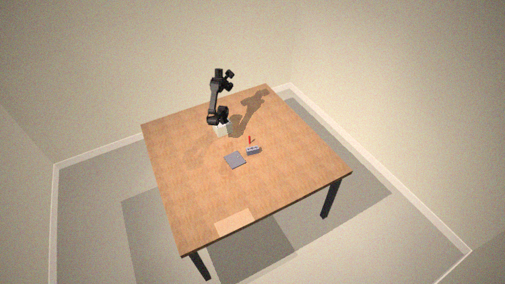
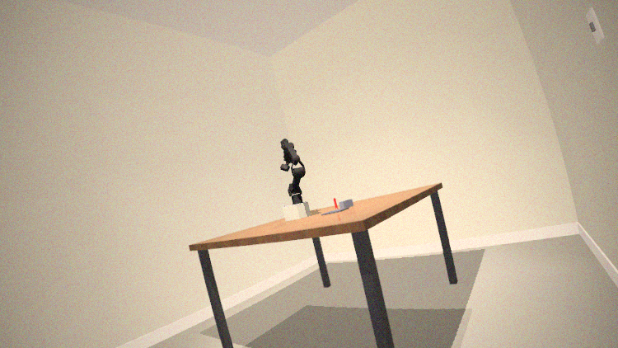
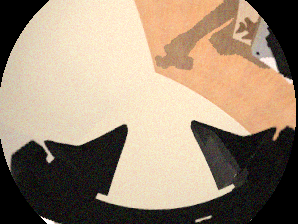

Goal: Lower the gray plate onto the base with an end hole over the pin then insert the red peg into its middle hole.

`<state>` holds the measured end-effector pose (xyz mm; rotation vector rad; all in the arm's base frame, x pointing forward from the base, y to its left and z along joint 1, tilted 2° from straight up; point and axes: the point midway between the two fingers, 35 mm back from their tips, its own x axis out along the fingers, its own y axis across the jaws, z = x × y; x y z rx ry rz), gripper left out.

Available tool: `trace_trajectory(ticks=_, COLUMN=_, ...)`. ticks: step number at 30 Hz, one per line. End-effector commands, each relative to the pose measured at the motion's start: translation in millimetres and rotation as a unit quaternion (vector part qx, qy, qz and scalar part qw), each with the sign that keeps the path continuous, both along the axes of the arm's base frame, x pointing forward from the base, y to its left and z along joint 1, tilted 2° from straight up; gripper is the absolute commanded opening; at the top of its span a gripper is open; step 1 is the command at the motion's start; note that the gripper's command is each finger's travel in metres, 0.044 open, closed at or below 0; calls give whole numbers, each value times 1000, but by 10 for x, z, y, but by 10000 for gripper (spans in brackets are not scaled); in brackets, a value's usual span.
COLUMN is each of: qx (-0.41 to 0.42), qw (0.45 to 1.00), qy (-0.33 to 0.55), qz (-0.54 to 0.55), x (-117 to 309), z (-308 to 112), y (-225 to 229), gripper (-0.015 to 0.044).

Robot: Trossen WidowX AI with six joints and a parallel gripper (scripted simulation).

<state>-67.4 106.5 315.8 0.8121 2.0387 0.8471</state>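
Observation:
The flat gray square base [image 1: 233,161] [image 2: 331,212] lies on the table, with a small pin [image 1: 238,157] standing near one side. The gray plate [image 1: 252,152] [image 2: 346,204], a thick oblong block with a row of holes in its top, rests beside the base, apart from it. The red peg [image 1: 249,139] [image 2: 334,203] stands upright just behind the plate in the top view, apart from it. My gripper [image 1: 231,80] [image 3: 159,126] is open and empty, raised high above the table near the arm's base, well away from all three parts.
The wooden table [image 1: 282,169] [image 2: 389,207] carries the arm's white mounting block [image 1: 222,130] [image 2: 295,212] behind the parts. A pale rectangle [image 1: 234,221] lies at the table's front edge. The wrist view shows a table corner and the arm's shadow.

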Motion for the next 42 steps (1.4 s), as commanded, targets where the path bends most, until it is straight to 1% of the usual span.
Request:
trace_trajectory(ticks=1, qx=0, qw=1000, qy=0, qz=0, x=0, z=0, y=0, gripper=426)
trace_trajectory(ticks=2, qx=1, qw=1000, qy=-6, qz=-1, x=1, z=-3, y=13, gripper=440)
trace_trajectory(ticks=3, qx=4, qw=1000, qy=-24, qz=-5, x=4, z=-14, y=51, gripper=440)
trace_trajectory(ticks=7, qx=13, qw=987, qy=-160, qz=-28, x=85, z=-109, y=355, gripper=440)
trace_trajectory(ticks=11, qx=0, qw=956, qy=-290, qz=-34, x=276, z=-210, y=662, gripper=440)
trace_trajectory(ticks=16, qx=-41, qw=904, qy=-426, qz=-17, x=655, z=-341, y=991, gripper=440)
trace_trajectory(ticks=21, qx=-102, qw=844, qy=-526, qz=27, x=1171, z=-517, y=1214, gripper=440)
trace_trajectory(ticks=29, qx=-189, qw=792, qy=-577, qz=69, x=1873, z=-766, y=1167, gripper=440)
trace_trajectory(ticks=33, qx=-225, qw=764, qy=-594, qz=117, x=2248, z=-909, y=1110, gripper=440)
trace_trajectory(ticks=42, qx=-281, qw=720, qy=-592, qz=229, x=3050, z=-1283, y=747, gripper=440)
